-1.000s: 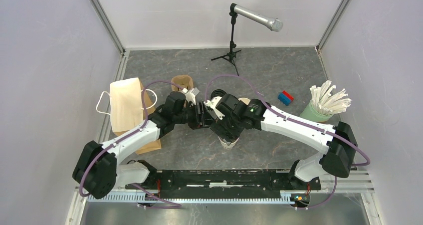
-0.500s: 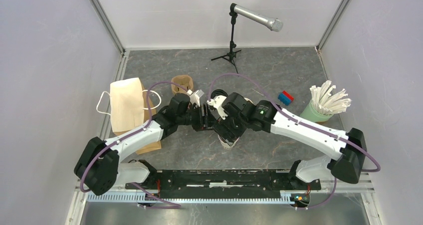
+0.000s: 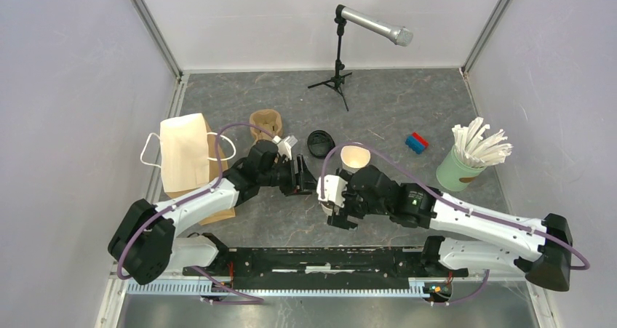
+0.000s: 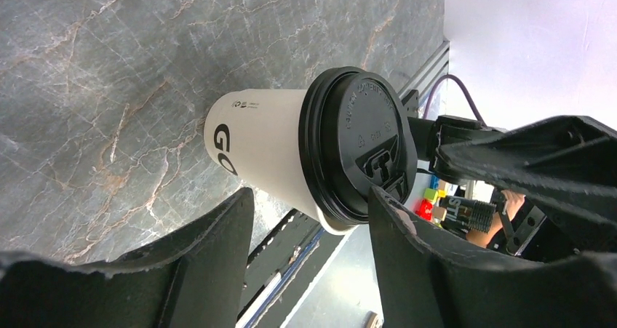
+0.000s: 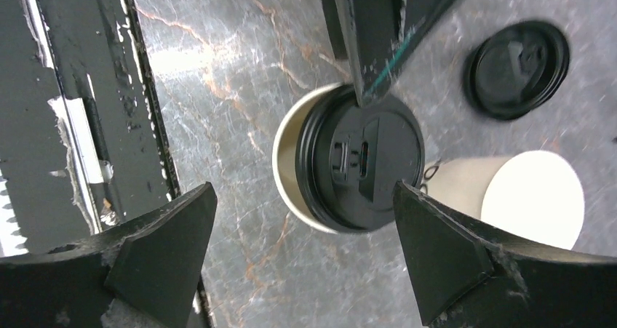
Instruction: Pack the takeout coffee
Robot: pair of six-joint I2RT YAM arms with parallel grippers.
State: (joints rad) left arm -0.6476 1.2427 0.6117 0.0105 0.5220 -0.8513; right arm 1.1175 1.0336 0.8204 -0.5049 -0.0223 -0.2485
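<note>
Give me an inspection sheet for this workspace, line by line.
Surface: grey marbled table, no spill seen.
Job's things: lidded cup standing by both hands; lidless cup and loose lid behind it.
Clutter: paper bag, cardboard carrier, straw cup, toy block.
Hands: left hand open; right hand open; neither grips the lidded cup.
Cables: purple cables loop over both arms.
Surroundings: microphone stand, white walls.

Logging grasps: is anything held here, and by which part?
Nothing held. The right gripper is open above the lidded coffee cup; the left gripper, open, only reaches its lid rim.
</note>
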